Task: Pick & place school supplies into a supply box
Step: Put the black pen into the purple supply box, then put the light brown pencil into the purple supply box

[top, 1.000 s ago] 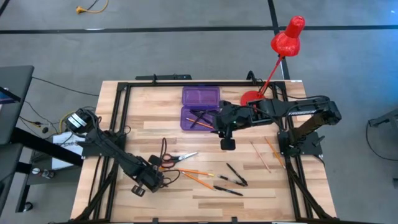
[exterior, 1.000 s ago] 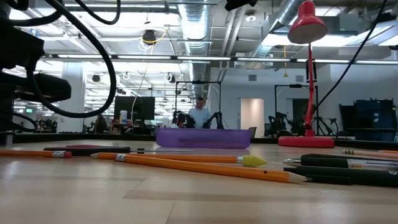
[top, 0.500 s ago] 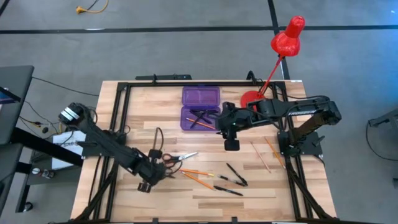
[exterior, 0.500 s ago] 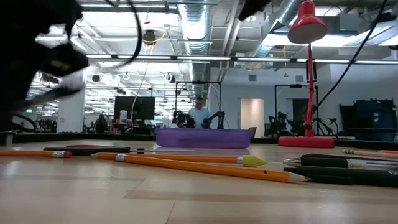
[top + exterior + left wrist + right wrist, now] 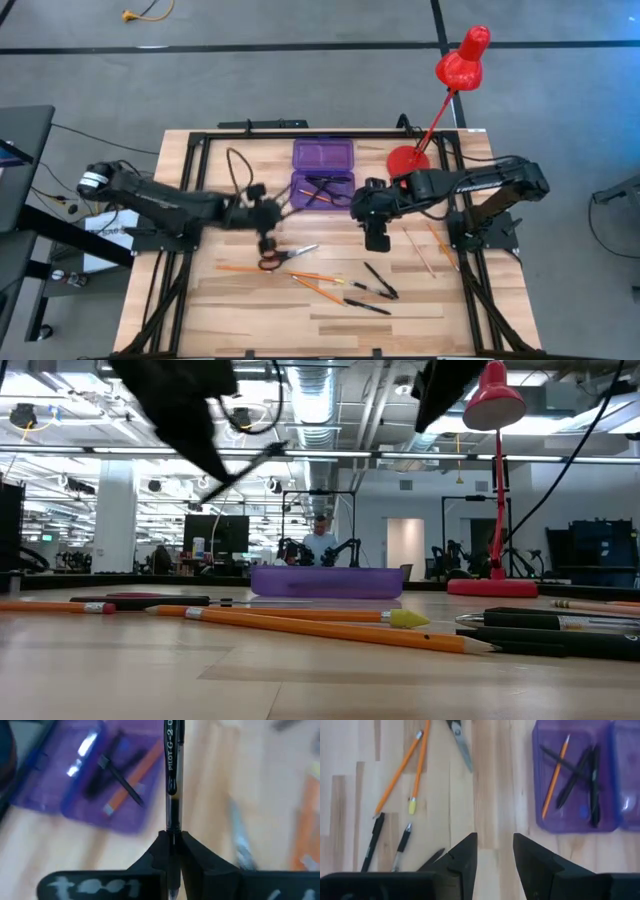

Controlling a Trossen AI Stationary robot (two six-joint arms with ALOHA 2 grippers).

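Note:
My left gripper (image 5: 266, 222) hangs above the table just left of the purple supply box (image 5: 322, 188) and is shut on a black pen (image 5: 172, 780). In the low view the gripper (image 5: 190, 410) is high up. The box lies open with its lid (image 5: 322, 155) folded back, and it holds black pens and an orange pencil (image 5: 555, 775). My right gripper (image 5: 495, 851) is open and holds nothing; it hovers right of the box, nearer the table's near edge (image 5: 376, 236). Red-handled scissors (image 5: 283, 257), orange pencils (image 5: 320, 279) and black pens (image 5: 380, 282) lie flat on the table. My left gripper pinches the black pen between its two fingers (image 5: 192, 855), near one end of the barrel (image 5: 172, 831). The pen lies along the fingers and sticks out ahead of them. It is lifted clear of the table, and in the low view it slants upward from the gripper (image 5: 255, 463).
A red desk lamp stands with its base (image 5: 405, 158) right of the box and its head (image 5: 462, 62) beyond the far edge. More pencils (image 5: 425, 246) lie by the right arm's base. One pencil (image 5: 235, 268) lies left of the scissors. Black frame rails border the table.
My left gripper has risen from the table's near-left part and swung toward the far edge and the purple box, carrying the pen up into the air. My right gripper has drawn back from the box toward the near edge, staying open.

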